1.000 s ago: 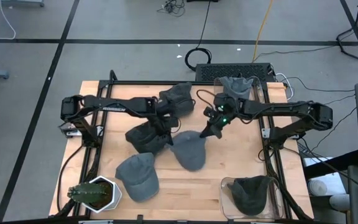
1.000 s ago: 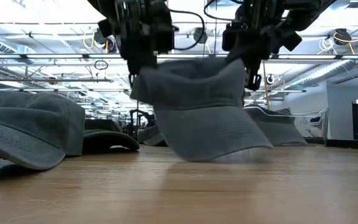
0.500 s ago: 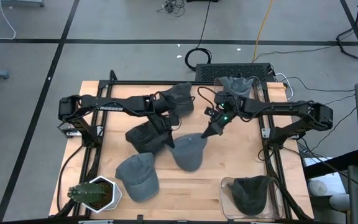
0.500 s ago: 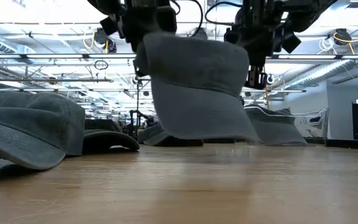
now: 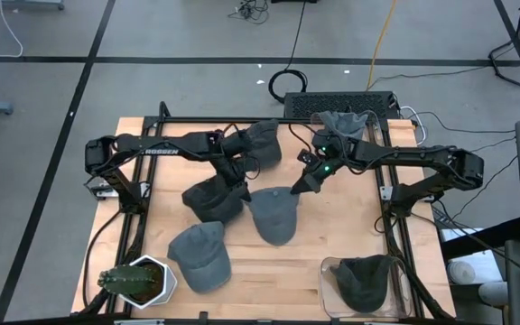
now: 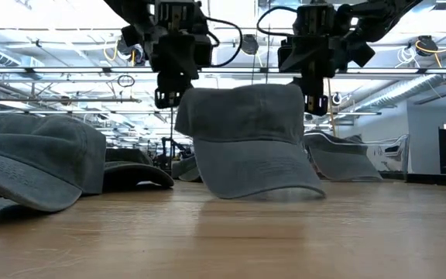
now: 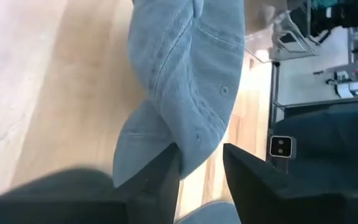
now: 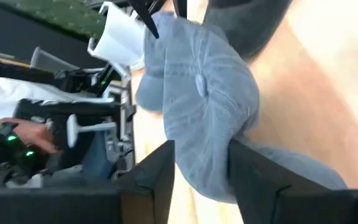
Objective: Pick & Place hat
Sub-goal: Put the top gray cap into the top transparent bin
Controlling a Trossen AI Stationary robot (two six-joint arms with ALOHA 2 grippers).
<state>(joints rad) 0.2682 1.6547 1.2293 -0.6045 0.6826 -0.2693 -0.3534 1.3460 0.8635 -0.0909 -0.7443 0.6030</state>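
A grey cap [image 5: 274,217] stands on the wooden table [image 5: 332,235] at its middle, resting on its brim and lower rim [image 6: 265,190], brim toward the near edge. My left gripper [image 5: 245,192] hangs open at the cap's left rear edge and shows at the cap's upper left in the low view [image 6: 169,97]. My right gripper [image 5: 296,188] hangs open at the right rear edge, at the cap's upper right in the low view [image 6: 313,101]. In each wrist view the cap's edge still lies between the parted fingers. My left gripper stands open around the cap's rear rim [image 7: 194,149], slanting down from the far left; whether a finger [image 7: 163,177] still touches the cloth cannot be told. My right gripper stands open around the opposite rim [image 8: 204,165], slanting down from the far right; touch cannot be told either.
Other caps lie around: a dark one [image 5: 213,197] just left, a grey one [image 5: 201,255] near left, two at the far edge [image 5: 260,140] [image 5: 346,125]. A clear bin [image 5: 328,271] at the near right holds a cap. A potted plant [image 5: 138,280] stands near left.
Both grippers have opened and let go of the cap. It hung tilted between them, clear of the table, and now stands upright on its brim and rim. The left gripper has drawn back a little toward the far left.
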